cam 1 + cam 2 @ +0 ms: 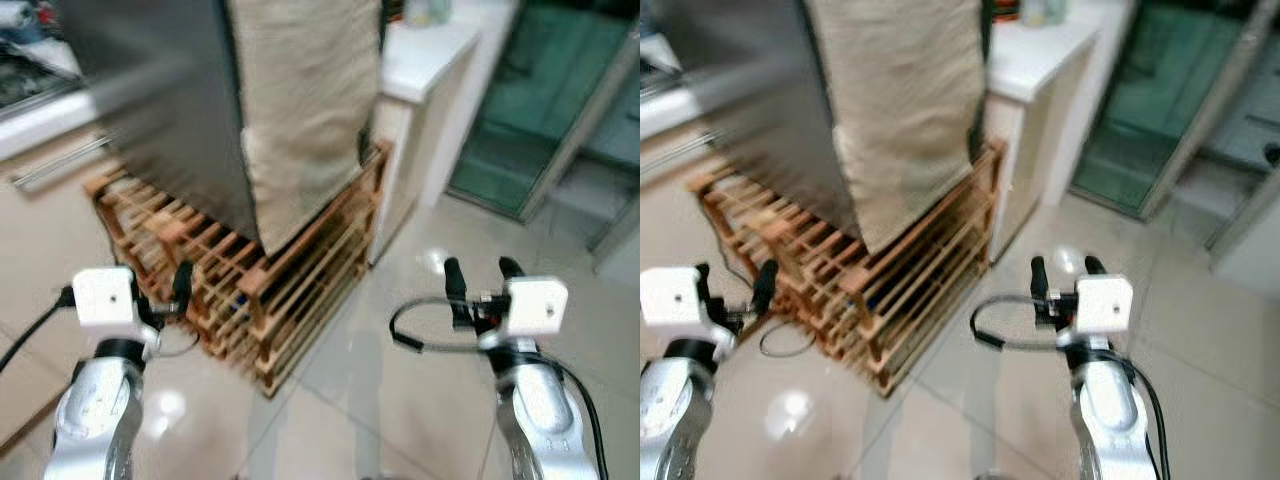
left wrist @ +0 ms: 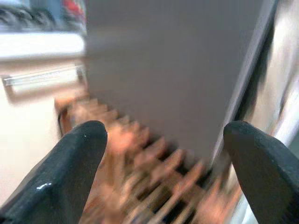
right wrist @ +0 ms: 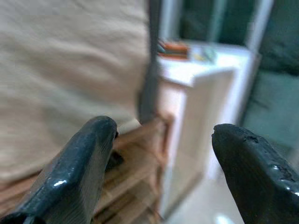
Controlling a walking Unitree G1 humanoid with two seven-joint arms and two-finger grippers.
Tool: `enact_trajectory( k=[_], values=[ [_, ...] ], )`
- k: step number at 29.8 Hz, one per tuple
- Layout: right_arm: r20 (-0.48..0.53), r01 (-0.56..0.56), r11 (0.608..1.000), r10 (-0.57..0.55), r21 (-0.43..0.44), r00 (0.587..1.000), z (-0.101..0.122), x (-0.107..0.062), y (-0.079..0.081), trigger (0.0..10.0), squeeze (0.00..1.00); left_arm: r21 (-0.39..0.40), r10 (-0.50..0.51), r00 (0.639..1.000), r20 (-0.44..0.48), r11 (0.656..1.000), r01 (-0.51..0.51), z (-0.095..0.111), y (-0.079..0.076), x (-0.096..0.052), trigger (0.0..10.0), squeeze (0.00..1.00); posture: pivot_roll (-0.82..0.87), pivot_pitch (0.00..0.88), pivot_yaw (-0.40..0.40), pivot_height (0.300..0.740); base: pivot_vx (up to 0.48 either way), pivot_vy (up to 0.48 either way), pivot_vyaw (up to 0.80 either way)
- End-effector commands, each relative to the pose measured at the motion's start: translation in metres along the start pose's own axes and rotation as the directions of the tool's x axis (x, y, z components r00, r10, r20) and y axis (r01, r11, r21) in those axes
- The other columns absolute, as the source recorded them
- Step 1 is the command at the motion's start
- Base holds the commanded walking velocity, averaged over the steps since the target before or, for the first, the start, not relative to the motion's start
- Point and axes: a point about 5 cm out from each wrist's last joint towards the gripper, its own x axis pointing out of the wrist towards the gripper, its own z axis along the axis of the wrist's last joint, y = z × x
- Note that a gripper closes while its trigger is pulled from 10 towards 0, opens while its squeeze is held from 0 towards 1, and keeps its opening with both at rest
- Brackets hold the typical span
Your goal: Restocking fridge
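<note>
**A:** Grippers first, since they sit nearest, low in the frame. Where are they?

**B:** Left gripper point(image 1: 170, 290) is at the lower left and right gripper point(image 1: 482, 275) at the lower right, both raised over the glossy tiled floor point(image 1: 400, 400). Each has its fingers spread apart with nothing between them; the wrist views show the gaps plainly.

**A:** And beyond them?

**B:** At centre left stands a slatted wooden rack point(image 1: 270, 300), just past the left gripper. On top of it sits the fridge point(image 1: 170, 110), a tall grey box filling the upper left, with a beige cloth point(image 1: 310, 110) hanging down its side. Its door looks closed, though blur makes that hard to confirm. Behind it, at the upper middle, is a white worktop point(image 1: 430, 50) with small items too smeared to name. A dark glass door point(image 1: 540, 110) takes the upper right.

**A:** Anything to stock it with?

**B:** Nothing I can make out, so I judge the robot is only approaching.

**A:** Risks?

**B:** The picture is blurred, so aim may be poor. The left arm could knock the rack's corner, or the fingers could snag the loose cloth when reaching for the door. A cable loop point(image 1: 420, 325) by the right wrist might also catch.
</note>
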Motion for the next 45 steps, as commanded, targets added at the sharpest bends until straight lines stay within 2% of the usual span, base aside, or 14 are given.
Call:
enact_trajectory(
  k=[1, 2, 7, 13, 17, 21, 23, 26, 33, 37, 39, 41, 43, 45],
  values=[
    [-0.012, 0.005, 1.0, -0.005, 0.002, 1.0, -0.002, 0.003, -0.004, 10.0, 0.0, -0.043, -0.012, 0.999, 0.049, 0.999, 0.014, 0.012, -0.01, 0.008, 10.0, 0.0, -0.08, 0.0, -0.037, 0.74, 0.322, -0.352, 0.0],
    [0.002, -0.006, 1.0, 0.006, -0.009, 1.0, 0.002, 0.01, -0.003, 10.0, 0.0, -0.052, -0.001, 0.997, 0.082, 0.999, 0.006, 0.02, -0.015, 0.015, 10.0, 0.0, -0.08, 0.0, -0.04, 0.74, 0.409, -0.251, 0.0],
    [0.023, -0.019, 1.0, 0.019, -0.016, 1.0, 0.005, 0.023, 0.0, 10.0, 0.0, -0.036, -0.018, 0.988, 0.155, 0.999, 0.024, 0.039, -0.024, 0.021, 10.0, 0.0, -0.07, 0.0, -0.034, 0.74, 0.442, -0.05, 0.0],
    [0.028, -0.046, 0.999, 0.046, -0.005, 0.999, 0.002, 0.033, 0.009, 10.0, 0.0, 0.003, -0.022, 0.982, 0.19, 1.0, 0.022, 0.049, -0.024, 0.033, 10.0, 0.0, -0.07, 0.0, -0.028, 0.74, 0.479, 0.0, 0.0],
    [0.03, -0.053, 0.999, 0.053, -0.003, 0.998, 0.001, 0.035, 0.011, 10.0, 0.0, -0.016, 0.0, 0.98, 0.197, 1.0, 0.003, 0.052, -0.022, 0.035, 10.0, 0.0, -0.07, 0.0, -0.029, 0.74, 0.48, 0.0, 0.0],
    [0.029, -0.06, 0.998, 0.06, 0.0, 0.998, 0.0, 0.037, 0.012, 10.0, 0.0, -0.028, 0.036, 0.981, 0.193, 0.999, -0.031, 0.052, -0.017, 0.034, 10.0, 0.0, -0.06, 0.0, -0.029, 0.74, 0.456, 0.072, 0.0],
    [0.022, -0.07, 0.998, 0.07, 0.002, 0.997, -0.003, 0.037, 0.014, 10.0, 0.0, 0.04, 0.079, 0.975, 0.209, 0.995, -0.089, 0.055, -0.011, 0.036, 10.0, 0.0, -0.06, 0.0, -0.03, 0.74, 0.0, 0.0, 0.0],
    [0.022, -0.08, 0.997, 0.079, 0.003, 0.997, -0.004, 0.038, 0.016, 10.0, 0.0, 0.057, 0.12, 0.97, 0.212, 0.989, -0.135, 0.058, -0.004, 0.042, 10.0, 0.0, -0.06, 0.0, -0.031, 0.74, 0.0, 0.0, 0.0],
    [0.013, -0.089, 0.996, 0.089, 0.008, 0.996, -0.008, 0.038, 0.018, 10.0, 0.0, 0.083, 0.147, 0.944, 0.295, 0.98, -0.179, 0.089, 0.021, 0.06, 10.0, 0.0, -0.06, 0.0, -0.029, 0.74, 0.0, 0.0, 0.0],
    [0.008, -0.09, 0.996, 0.09, 0.013, 0.996, -0.01, 0.038, 0.019, 10.0, 0.0, 0.096, 0.031, 0.965, 0.261, 0.994, -0.058, 0.093, 0.014, 0.074, 10.0, 0.0, -0.05, 0.0, -0.027, 0.74, 0.0, 0.0, 0.0],
    [0.005, -0.09, 0.996, 0.09, 0.021, 0.996, -0.01, 0.039, 0.02, 10.0, 0.0, 0.11, -0.111, 0.983, 0.146, 0.989, 0.096, 0.078, -0.003, 0.085, 10.0, 0.0, -0.06, 0.0, -0.026, 0.74, 0.0, 0.0, 0.0],
    [0.006, -0.09, 0.996, 0.09, 0.022, 0.996, -0.01, 0.039, 0.021, 10.0, 0.0, 0.105, -0.126, 0.984, 0.125, 0.988, 0.113, 0.074, -0.005, 0.087, 10.0, 0.0, -0.06, 0.0, -0.026, 0.74, 0.0, 0.0, 0.0],
    [0.003, -0.092, 0.995, 0.091, 0.026, 0.996, -0.011, 0.04, 0.022, 10.0, 0.0, 0.106, -0.228, 0.974, 0.002, 0.968, 0.227, 0.053, -0.022, 0.1, 10.0, 0.0, -0.06, 0.0, -0.026, 0.74, 0.0, 0.0, 0.0],
    [0.002, -0.093, 0.995, 0.093, 0.027, 0.996, -0.012, 0.04, 0.023, 10.0, 0.0, 0.11, -0.264, 0.964, -0.028, 0.958, 0.265, 0.044, -0.032, 0.107, 10.0, 0.0, -0.07, 0.0, -0.021, 0.74, 0.0, 0.0, 0.0]
  ],
)
